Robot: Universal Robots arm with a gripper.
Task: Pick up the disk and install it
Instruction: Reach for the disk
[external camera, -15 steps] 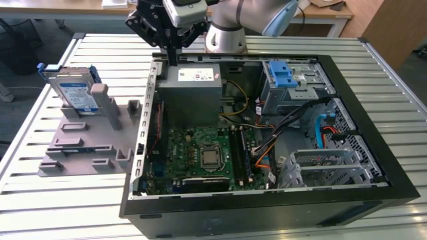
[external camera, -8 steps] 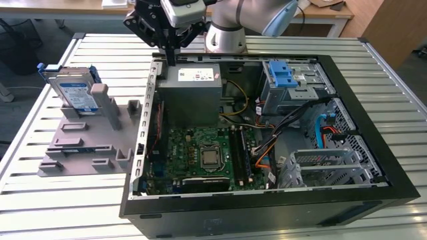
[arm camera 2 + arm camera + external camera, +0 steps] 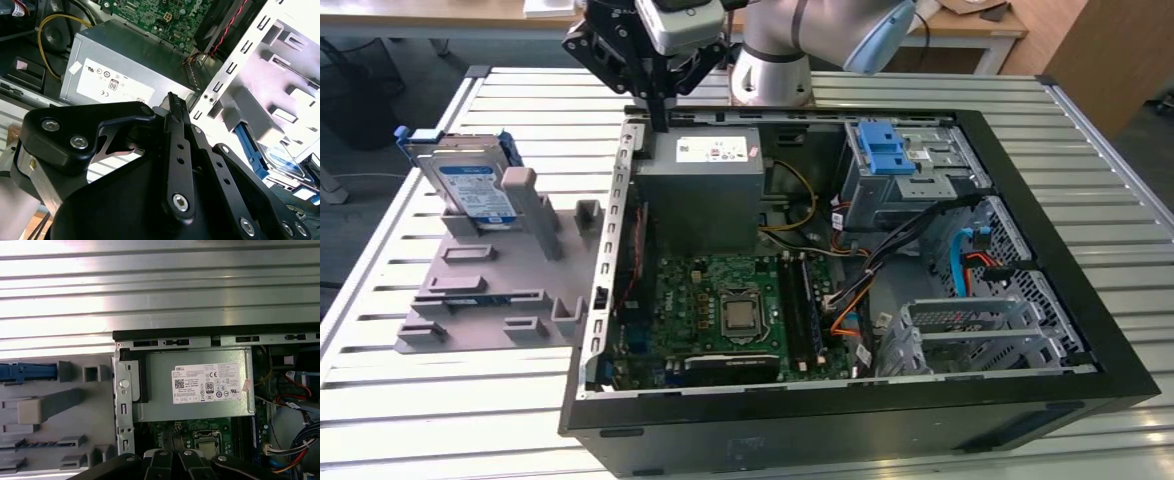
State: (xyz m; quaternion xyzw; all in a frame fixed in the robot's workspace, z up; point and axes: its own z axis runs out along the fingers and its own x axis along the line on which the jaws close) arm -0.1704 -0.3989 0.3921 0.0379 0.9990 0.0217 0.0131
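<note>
since the gripper (image 3: 659,122) hangs low by the pc case (image 3: 854,435) back rim, next to the psu (image 3: 707,175), a sideways swing toward the disk (image 3: 464,185) could clip the case wall, you'd judge. disk stands on edge in a grey fixture (image 3: 480,290), exterior view's left, well apart. arm points straight down; claw pinched closed, holding nothing.

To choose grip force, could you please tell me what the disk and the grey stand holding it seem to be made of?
The disk: likely metal body, silvery sheen, with a paper label; its carrier frame looks like matte blue plastic. The grey stand: probably plastic, uniformly dull, blocky shapes.
</note>
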